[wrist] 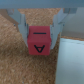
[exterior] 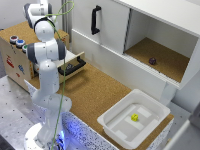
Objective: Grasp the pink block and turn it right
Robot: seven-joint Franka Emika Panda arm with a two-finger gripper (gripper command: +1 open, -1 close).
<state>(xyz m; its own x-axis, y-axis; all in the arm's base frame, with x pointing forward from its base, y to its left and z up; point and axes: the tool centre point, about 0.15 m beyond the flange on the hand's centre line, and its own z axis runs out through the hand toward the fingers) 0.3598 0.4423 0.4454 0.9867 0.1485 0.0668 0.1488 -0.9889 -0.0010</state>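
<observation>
End effector (wrist: 41,31) clamped on pink block (wrist: 40,42) between its fingers; you likely have something light, rigid; flat sides grip well.

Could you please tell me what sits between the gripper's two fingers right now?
In the wrist view, the pink block, its face marked A, sits between the fingers of the gripper, above the cork surface.
</observation>
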